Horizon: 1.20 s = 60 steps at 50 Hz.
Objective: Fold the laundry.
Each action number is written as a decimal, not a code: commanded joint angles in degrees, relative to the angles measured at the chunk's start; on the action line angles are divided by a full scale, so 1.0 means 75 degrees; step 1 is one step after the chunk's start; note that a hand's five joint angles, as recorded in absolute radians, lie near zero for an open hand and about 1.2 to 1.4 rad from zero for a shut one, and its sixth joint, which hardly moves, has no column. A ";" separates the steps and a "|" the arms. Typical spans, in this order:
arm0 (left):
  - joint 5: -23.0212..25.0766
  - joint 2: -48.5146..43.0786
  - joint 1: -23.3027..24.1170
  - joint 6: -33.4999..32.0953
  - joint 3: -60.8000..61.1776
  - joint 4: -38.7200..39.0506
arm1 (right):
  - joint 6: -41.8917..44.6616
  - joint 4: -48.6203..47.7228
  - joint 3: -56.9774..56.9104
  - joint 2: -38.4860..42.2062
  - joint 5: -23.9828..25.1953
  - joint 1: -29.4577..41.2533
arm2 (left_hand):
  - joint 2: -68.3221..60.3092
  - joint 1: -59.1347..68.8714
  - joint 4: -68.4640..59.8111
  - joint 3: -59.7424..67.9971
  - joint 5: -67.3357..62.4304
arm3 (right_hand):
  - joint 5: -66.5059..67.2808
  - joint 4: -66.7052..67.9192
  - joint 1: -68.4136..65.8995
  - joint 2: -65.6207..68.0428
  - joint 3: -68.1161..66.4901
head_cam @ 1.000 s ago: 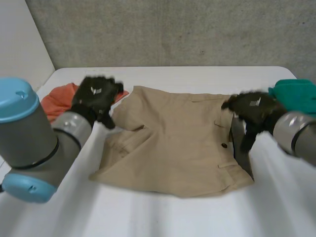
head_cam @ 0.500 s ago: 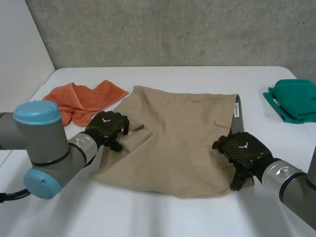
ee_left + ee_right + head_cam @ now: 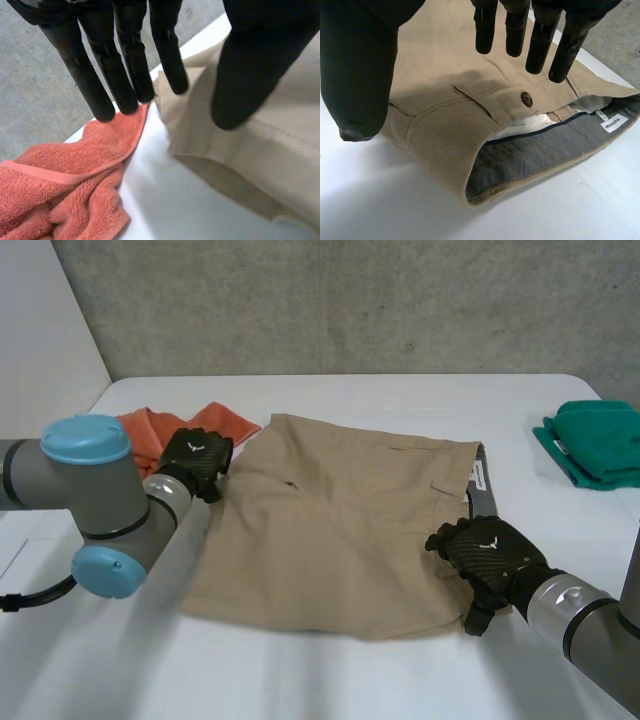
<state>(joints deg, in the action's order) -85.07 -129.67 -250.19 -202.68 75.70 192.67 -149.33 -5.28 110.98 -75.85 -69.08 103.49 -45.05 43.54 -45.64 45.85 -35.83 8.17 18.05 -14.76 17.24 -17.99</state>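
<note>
Tan shorts (image 3: 330, 530) under right hand (image 3: 490, 555)

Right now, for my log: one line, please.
beige cloth shorts: spread flat | left hand: open, at their edge | right hand: open, over waistband

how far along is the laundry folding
Done: the green cloth sits folded on the robot's right, and the shorts lie spread flat. In hand: the left hand, open, is at the shorts' corner beside the towel; the right hand, open, hovers over the waistband button; neither grips. Left: probably more folds in the shorts, and the crumpled towel.
</note>
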 commanded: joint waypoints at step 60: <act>0.0151 0.2840 0.0417 -0.0316 0.4743 0.0126 | 0.1488 -0.0574 0.0964 -0.0187 -0.0445 -0.0556 | -0.1926 0.2126 -0.1846 0.1819 -0.1821 | 0.8244 0.8259 -0.8699 0.8368 -0.8269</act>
<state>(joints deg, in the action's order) -83.79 -106.35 -247.10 -204.83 111.78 188.26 -137.98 -9.64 118.12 -77.20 -72.15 99.36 -43.80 45.10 -43.80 43.70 -33.56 56.00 68.05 -53.00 67.41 -67.65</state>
